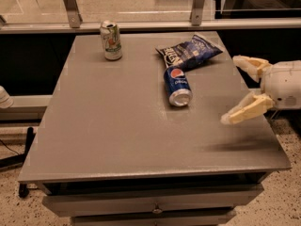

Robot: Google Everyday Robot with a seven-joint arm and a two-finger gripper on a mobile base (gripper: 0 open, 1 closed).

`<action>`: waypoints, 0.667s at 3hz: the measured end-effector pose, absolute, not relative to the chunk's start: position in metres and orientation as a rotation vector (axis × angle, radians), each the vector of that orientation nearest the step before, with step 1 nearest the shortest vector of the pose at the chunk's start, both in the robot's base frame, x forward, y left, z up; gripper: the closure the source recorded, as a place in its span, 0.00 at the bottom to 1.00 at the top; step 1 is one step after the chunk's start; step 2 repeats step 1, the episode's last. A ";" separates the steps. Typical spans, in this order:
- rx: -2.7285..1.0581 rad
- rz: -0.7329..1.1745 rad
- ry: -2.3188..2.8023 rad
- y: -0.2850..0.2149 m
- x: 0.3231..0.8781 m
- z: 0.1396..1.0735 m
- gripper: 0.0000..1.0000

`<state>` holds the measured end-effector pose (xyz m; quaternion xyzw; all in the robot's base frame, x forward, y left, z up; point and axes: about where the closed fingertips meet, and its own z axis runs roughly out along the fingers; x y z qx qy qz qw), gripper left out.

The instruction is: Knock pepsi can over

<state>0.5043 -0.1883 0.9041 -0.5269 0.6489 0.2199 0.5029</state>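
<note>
Well apart from the pepsi can point(178, 86), end effector point(231, 91) gapes wide.

I see dim, warm indoor light, brightest on the pale floor point(131, 4) at 12 o'clock. Shadows sit close under things, so the light falls from above. The grey table point(117, 126) takes it evenly, with a faint sheen and no hard glare. The gripper point(230, 90), fingers spread wide at 3 o'clock over the table's edge, casts a soft, smeared shadow point(235, 147) toward 4 o'clock. The pepsi can point(177, 85) lies with a small glint on its silver end. Everything reads slightly soft. The gap below the rail point(141, 26) at 9 o'clock is nearly black.
</note>
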 end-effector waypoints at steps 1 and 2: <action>-1.279 0.537 1.566 -0.188 0.502 0.904 0.00; -1.279 0.537 1.566 -0.188 0.502 0.904 0.00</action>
